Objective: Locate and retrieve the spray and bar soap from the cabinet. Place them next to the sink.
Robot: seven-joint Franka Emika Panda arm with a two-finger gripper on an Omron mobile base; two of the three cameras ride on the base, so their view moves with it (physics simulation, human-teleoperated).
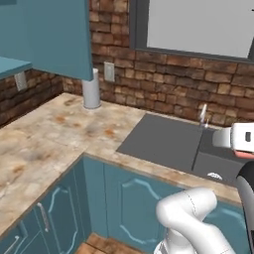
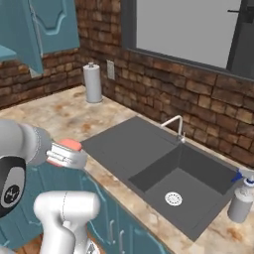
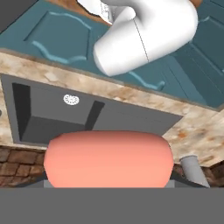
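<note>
bar soap (image 3: 107,157): salmon, rounded (flat) | gripper (image 2: 69,151): apparently clamped on it

Both base views look forward and down, sharing the sink (image 1: 163,141); the hand view, inverted, sits close over it.

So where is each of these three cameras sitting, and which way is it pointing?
Left base view: behind the arm's left, looking over counter and sink; white arm lower right.
Right base view: behind its right, same sink, spray beside it; gripper holding bar soap.
Hand view: on the hand, upside-down toward the sink, soap up close.
All three share the sink.
</note>
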